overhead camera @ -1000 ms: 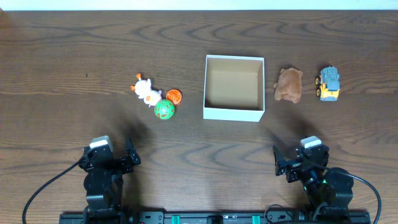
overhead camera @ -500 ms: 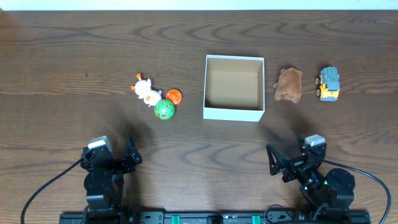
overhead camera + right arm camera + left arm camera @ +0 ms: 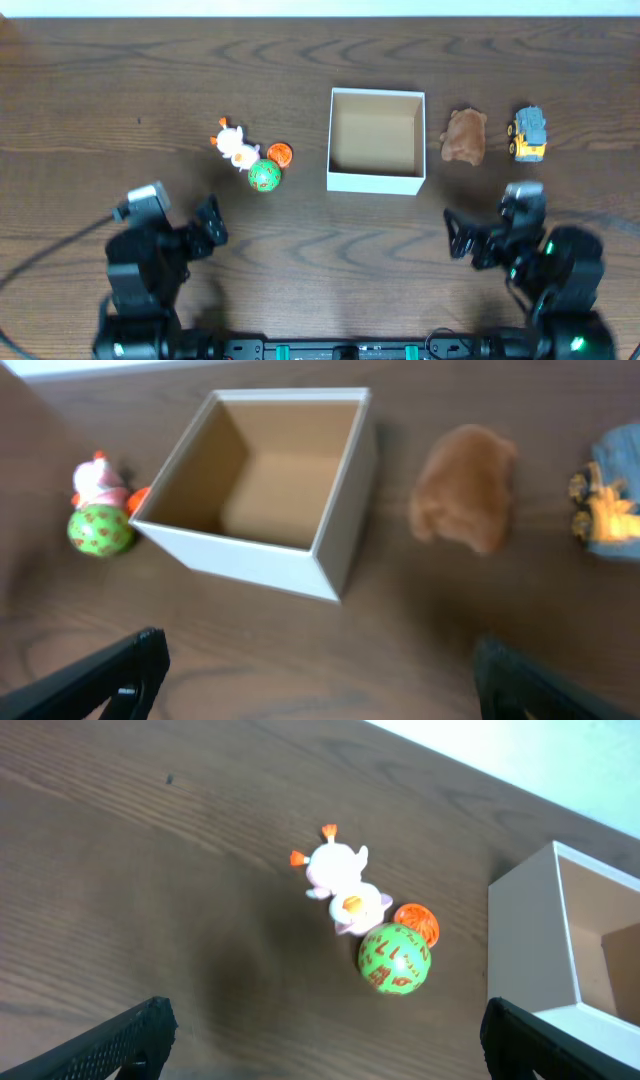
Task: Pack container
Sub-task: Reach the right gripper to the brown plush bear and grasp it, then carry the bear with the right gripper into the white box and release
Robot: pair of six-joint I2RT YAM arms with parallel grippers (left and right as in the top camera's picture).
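both arms sit higher and further forward than a second ago. left gripper [image 3: 325, 1020] and right gripper [image 3: 320, 655] are spread wide, empty. i count one container [image 3: 376, 182], mid-table, and five toys: duck [image 3: 236, 146], green ball [image 3: 265, 176] and orange ball [image 3: 279, 154] on its left, plush [image 3: 464, 136] and truck [image 3: 529, 133] on its right.

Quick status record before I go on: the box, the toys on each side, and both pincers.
box: mid-table, open top, nothing inside
left of box: white chick, green ball, orange ball, bunched together
right of box: brown plush, then toy truck further out
left pincer: open, holding nothing, on the near side of the chick group
right pincer: open, holding nothing, on the near side of the plush
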